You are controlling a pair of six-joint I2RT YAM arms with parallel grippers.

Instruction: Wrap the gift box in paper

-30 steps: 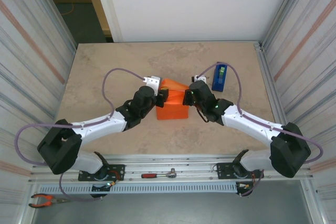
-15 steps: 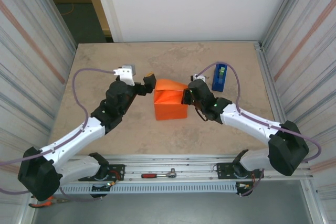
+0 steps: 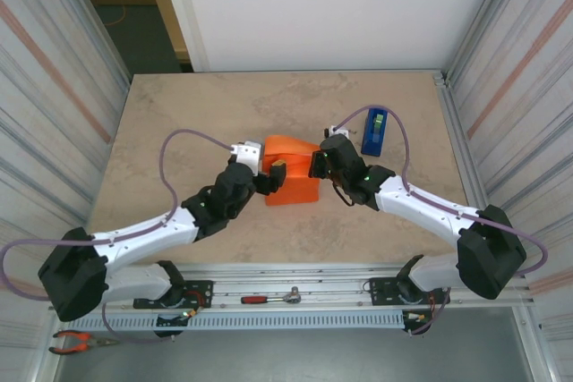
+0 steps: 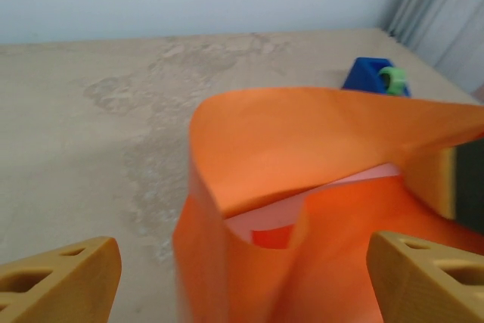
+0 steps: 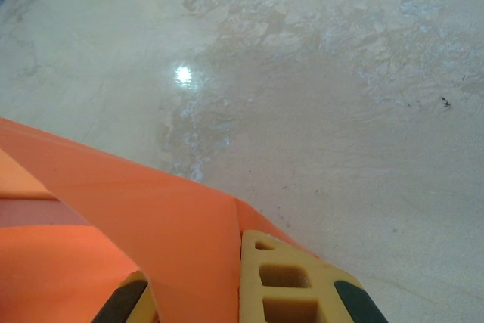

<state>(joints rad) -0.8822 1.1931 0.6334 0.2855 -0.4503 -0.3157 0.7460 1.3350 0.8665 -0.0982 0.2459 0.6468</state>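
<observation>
Tan, marbled stone covers the table (image 3: 179, 123), which takes up the middle of the overhead view.

From the lower left of that view the left arm reaches up and to the right. Its left gripper (image 3: 271, 165) sits at the left edge of the paper (image 3: 295, 181), just left of the frame's centre. In the left wrist view its yellow fingers (image 4: 60, 277) stand wide apart in the two bottom corners, so this hand is open and holds nothing. The left finger is clear of the paper's left edge. Whether the right one touches the sheet I cannot tell.

The paper (image 4: 302, 134) is bright orange and is folded up into a loose parcel at the centre of the table. One flap curls over the top from left to right. Under that flap, in the middle of the left wrist view, a thin pale pink strip of the gift box (image 4: 340, 185) shows between the orange layers. The box lies inside the parcel, mostly covered.

At the right edge of the parcel the right gripper (image 3: 318, 163) is closed, pinching the raised flap. In the right wrist view the paper (image 5: 113, 209) runs down between its yellow pads (image 5: 287, 285) at the bottom of the frame, with bare table (image 5: 340, 73) above.

Further right, near the upper right of the table, a blue tape dispenser (image 3: 375, 131) stands apart from the parcel. It also shows at the upper right of the left wrist view (image 4: 374, 77).
</observation>
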